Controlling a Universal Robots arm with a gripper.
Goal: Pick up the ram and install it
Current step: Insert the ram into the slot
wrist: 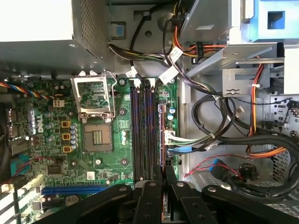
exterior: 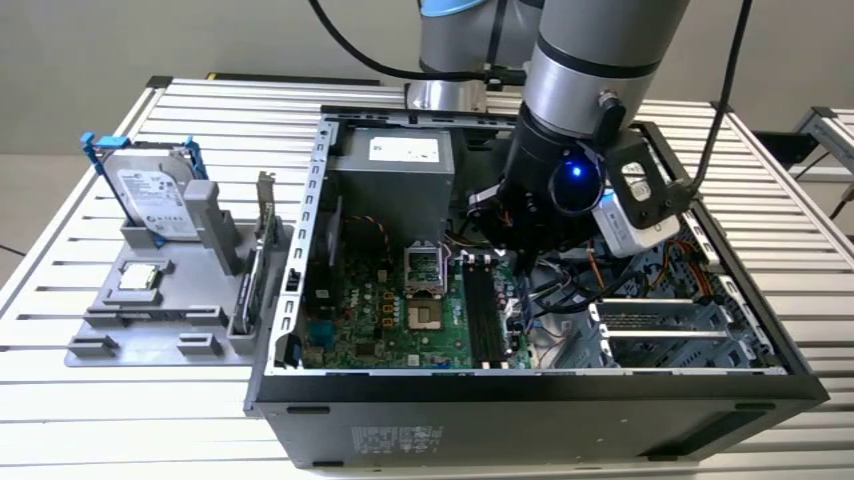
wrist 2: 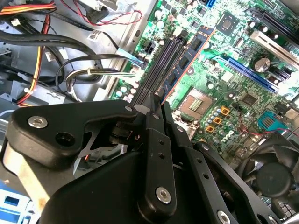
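**Second wrist view: pincer (wrist 2: 156,99) pinched on the ram (wrist 2: 189,58), at the slots**

We read the fingers as closed on the ram's middle. The dark blue board stands edge-down along the black memory slots (wrist 2: 159,65), held parallel, we judge, so that it goes straight in. We cannot tell whether it is seated. In the exterior view the arm reaches down into the open computer case (exterior: 534,385), over the motherboard (exterior: 387,320).
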